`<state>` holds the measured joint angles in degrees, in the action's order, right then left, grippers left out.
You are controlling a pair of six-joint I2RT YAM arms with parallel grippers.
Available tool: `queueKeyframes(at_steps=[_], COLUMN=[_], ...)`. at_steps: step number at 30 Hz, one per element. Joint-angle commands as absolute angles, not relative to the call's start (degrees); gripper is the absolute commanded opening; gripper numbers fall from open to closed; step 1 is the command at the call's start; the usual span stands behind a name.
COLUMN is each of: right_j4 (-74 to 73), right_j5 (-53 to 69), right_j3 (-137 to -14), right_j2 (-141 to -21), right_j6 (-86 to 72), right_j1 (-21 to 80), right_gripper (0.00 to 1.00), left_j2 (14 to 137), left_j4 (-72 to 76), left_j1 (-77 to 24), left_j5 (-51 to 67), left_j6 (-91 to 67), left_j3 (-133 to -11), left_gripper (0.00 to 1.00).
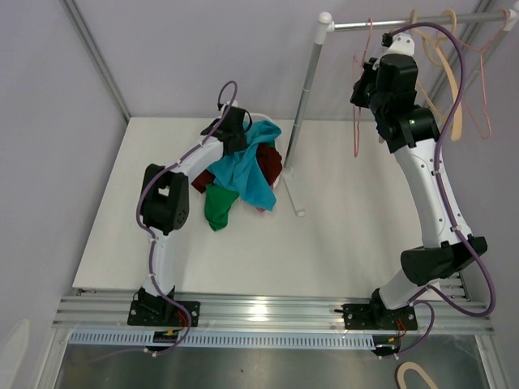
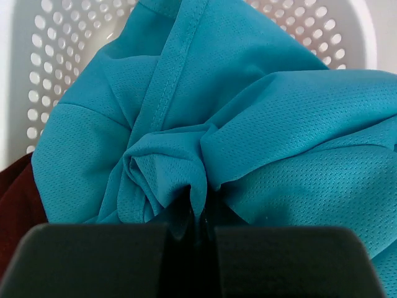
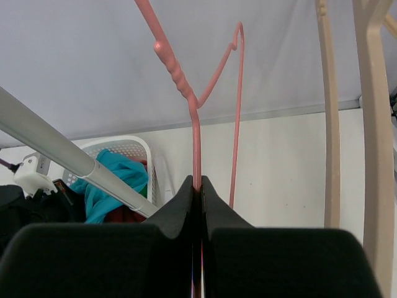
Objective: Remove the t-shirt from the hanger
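Note:
The teal t-shirt [image 1: 247,170] lies bunched over the white laundry basket [image 2: 56,56] at the back left of the table. My left gripper [image 2: 200,214] is shut on a fold of the t-shirt [image 2: 248,93], and in the top view this left gripper [image 1: 235,134] sits right above the pile. The thin pink hanger [image 1: 357,121] hangs bare below the rail [image 1: 405,23]. My right gripper [image 3: 198,183] is shut on a wire of the hanger [image 3: 196,143]. Seen from above, the right gripper [image 1: 361,89] is raised beside the rail's left end.
A green garment [image 1: 219,207] and a maroon one [image 1: 272,162] spill from the basket [image 3: 133,148]. The rack's slanted pole [image 1: 302,105] stands on the table mid-back. Beige hangers [image 1: 450,81] and another pink one hang further right on the rail [image 3: 62,149].

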<state>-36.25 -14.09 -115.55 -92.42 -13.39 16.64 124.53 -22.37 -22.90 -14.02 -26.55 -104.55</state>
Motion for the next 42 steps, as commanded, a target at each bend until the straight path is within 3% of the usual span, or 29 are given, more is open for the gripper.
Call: queueKeyframes(at_steps=[1,5,8,10,13,16,17,22,23,30,35,42], right_j4=[-36.3,-35.9,-35.9,-35.9,-36.1,-36.4,-36.3,-36.2,-36.3,-38.8,-39.5,-35.3], right_j5=[-14.6,-13.8,-13.6,-13.7,-13.7,-14.0,-14.2,-15.0,-15.0,-20.3,-20.7,-13.5], right_j3=[-115.4,-115.3,-115.2,-115.2,-115.2,-115.2,-115.2,-115.6,-115.7,-119.3,-120.9,-112.2], right_j2=[-89.9,-90.3,-90.4,-90.4,-90.3,-90.1,-90.0,-90.0,-90.0,-91.1,-90.0,-82.3], right_j6=[-13.4,-14.0,-14.2,-14.3,-14.2,-14.2,-14.2,-14.2,-13.9,-11.7,-10.5,-9.8], right_j1=[16.6,16.6,16.7,16.9,16.9,16.8,16.8,16.9,16.8,16.5,16.1,16.2], right_gripper=[0.0,0.0,0.0,0.0,0.0,0.11,0.19,0.29,0.33,0.5,0.75,0.89], left_j2=[121.6,119.5,116.0,114.3,112.2,111.4,110.9,107.9,107.5,99.7,88.2,71.0], left_j4=[-27.2,-28.9,-26.6,-23.9,-25.5,-29.5,-29.8,-28.8,-28.4,-22.8,-19.4,-12.4], left_j1=[-23.3,-23.3,-23.3,-23.3,-23.5,-25.0,-26.2,-28.6,-29.3,-31.8,-32.9,-38.1], left_j5=[-11.0,-12.2,-12.5,-13.7,-15.3,-20.1,-21.6,-29.0,-31.4,-34.6,-34.2,-34.4], left_j6=[-28.1,-27.7,-27.3,-26.9,-25.1,-22.2,-21.2,-15.0,-14.0,-8.4,-6.8,-8.1], left_j3=[-105.2,-103.0,-97.9,-95.4,-100.5,-104.0,-106.2,-110.3,-111.2,-107.7,-100.2,-84.7], left_gripper=[0.01,0.01,0.25,0.25,0.37,0.54,0.61,0.74,0.86,0.99,1.0,0.99])
